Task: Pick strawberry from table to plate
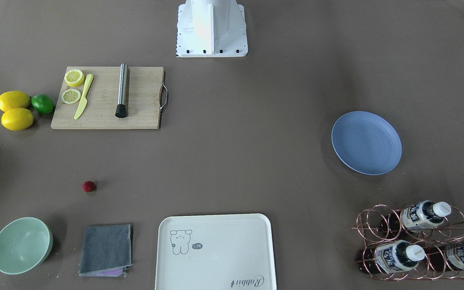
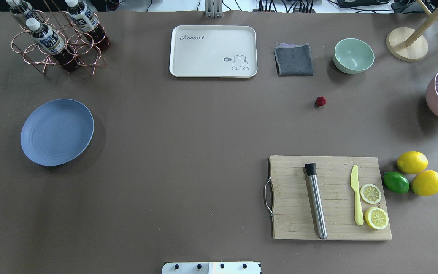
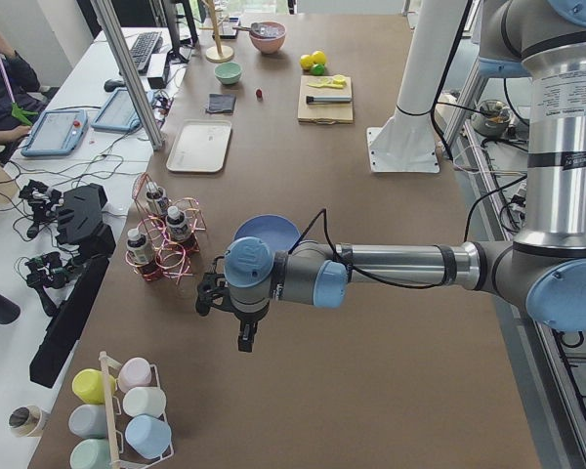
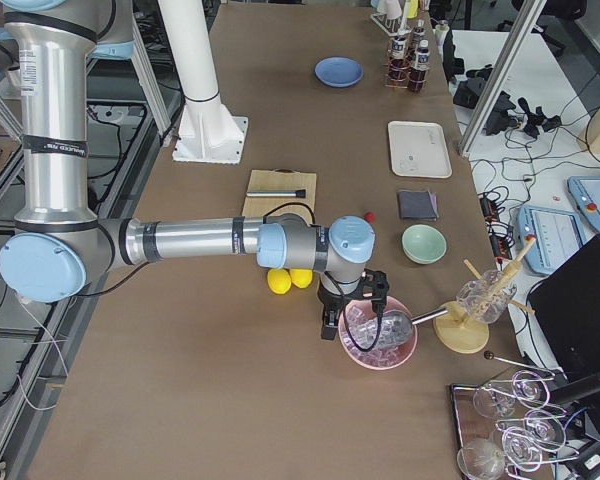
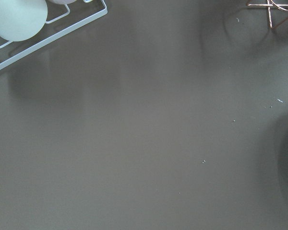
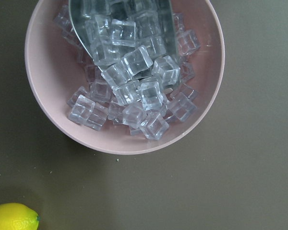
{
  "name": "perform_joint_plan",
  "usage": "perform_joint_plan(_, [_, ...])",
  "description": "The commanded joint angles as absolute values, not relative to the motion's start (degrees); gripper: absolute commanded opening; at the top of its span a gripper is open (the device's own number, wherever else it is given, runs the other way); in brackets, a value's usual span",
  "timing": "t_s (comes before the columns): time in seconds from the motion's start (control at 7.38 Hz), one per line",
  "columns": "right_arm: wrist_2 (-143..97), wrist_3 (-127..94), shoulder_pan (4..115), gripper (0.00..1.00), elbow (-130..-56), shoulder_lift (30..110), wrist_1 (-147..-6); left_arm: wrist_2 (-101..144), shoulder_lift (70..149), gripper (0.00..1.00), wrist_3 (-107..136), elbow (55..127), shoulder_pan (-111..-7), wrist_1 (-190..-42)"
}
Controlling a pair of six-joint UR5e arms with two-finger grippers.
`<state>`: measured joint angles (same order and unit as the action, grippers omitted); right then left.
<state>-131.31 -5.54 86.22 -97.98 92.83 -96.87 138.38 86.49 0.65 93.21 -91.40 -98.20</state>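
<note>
The strawberry [image 2: 320,101] sits alone on the brown tabletop [image 2: 184,125], over on the robot's right side. It is near the grey cloth [image 2: 294,59] and the green bowl [image 2: 353,55], and apart from the cutting board [image 2: 329,198]. The blue plate [image 2: 57,132] lies flat, well apart from it, far across on the left side. The left hand [image 3: 246,337] hangs over bare tabletop near the bottles [image 2: 46,38]. The right hand [image 4: 329,325] hangs at the opposite end, just beside a pink bowl [image 6: 43,96] of ice cubes. From where I can see them, I cannot tell whether either hand is open or closed.
</note>
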Motion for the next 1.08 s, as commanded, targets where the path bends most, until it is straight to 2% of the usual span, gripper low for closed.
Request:
perform_joint_plan(0.0, [-131.31,-5.54,86.22,1.0,-97.91,92.9,-96.94,138.6,86.14,0.98,0.88,93.34,-91.49,-98.26])
perform_joint_plan(0.81, [-131.48,-5.54,86.22,1.0,-98.35,92.64,-96.5,138.69,88.59,0.98,0.7,92.99,-91.23,-101.6])
perform_joint_plan(0.95, [-131.05,-5.54,86.22,1.0,-99.13,91.59,-91.98,138.69,89.64,0.98,0.53,93.16,-91.23,-102.82])
